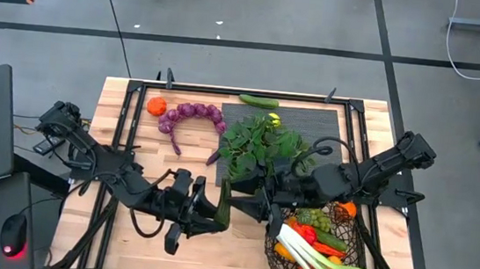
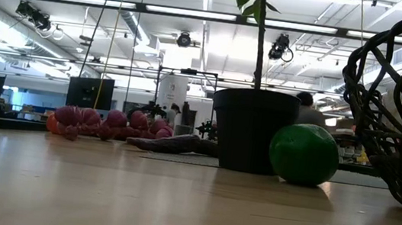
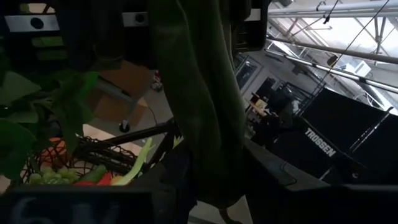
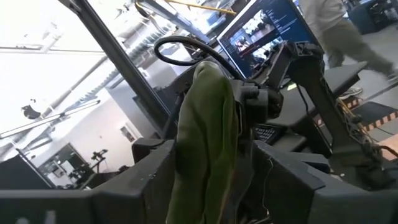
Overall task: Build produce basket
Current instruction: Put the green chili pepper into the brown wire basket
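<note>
Item: long dark-green toy cucumber (image 1: 225,205) | Location: between both sets of jaws, mid-handover | left gripper (image 1: 217,214): clamped on it | right gripper (image 1: 240,203): jaws closing around it | Advice: you confirm right's hold before left releases, then carry to woven dark wire basket (image 1: 346,242).

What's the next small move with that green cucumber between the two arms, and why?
Probably: right gripper finishes closing on the cucumber, then left lets go. Both arms meet over the table's middle, the cucumber upright between them; the left gripper holds it, the right's jaws sit around it. The basket lies on the right arm's side.
</note>
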Robot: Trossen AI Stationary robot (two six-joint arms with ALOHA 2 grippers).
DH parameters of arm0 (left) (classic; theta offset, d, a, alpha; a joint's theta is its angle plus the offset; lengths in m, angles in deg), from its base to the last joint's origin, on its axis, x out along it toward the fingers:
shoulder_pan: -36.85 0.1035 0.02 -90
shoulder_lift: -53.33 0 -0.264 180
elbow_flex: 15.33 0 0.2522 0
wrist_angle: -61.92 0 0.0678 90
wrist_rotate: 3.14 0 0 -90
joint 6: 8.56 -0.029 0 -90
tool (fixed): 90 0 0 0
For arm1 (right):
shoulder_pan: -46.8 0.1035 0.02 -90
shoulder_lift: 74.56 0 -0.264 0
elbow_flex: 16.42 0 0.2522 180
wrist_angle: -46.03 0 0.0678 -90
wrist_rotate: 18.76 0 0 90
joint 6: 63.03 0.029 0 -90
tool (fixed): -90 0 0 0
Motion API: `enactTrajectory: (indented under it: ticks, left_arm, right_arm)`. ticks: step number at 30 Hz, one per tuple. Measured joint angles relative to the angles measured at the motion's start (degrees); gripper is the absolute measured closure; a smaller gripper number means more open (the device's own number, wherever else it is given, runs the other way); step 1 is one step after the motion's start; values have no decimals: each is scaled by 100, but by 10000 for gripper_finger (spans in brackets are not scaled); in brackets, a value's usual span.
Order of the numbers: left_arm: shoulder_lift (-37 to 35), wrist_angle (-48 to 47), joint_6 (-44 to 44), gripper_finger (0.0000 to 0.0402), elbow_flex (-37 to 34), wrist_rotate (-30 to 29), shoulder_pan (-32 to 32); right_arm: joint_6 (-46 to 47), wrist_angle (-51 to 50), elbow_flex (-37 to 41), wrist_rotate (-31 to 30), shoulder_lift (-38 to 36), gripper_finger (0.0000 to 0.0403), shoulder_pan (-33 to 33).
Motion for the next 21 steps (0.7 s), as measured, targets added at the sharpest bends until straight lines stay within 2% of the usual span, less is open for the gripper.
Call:
enactTrajectory:
  ticks: [5, 11, 21]
  left_arm:
    - [-2, 8, 2, 285, 0, 2, -58]
    - [-2, -1, 40, 285, 0, 34, -68]
    - [-2, -3, 85, 285, 0, 30, -68]
  right_arm:
    - [53, 158, 0, 7, 0, 199, 4]
    - [262, 154, 0, 311, 0, 195, 4]
    - [260, 368, 0, 547, 0, 162, 64]
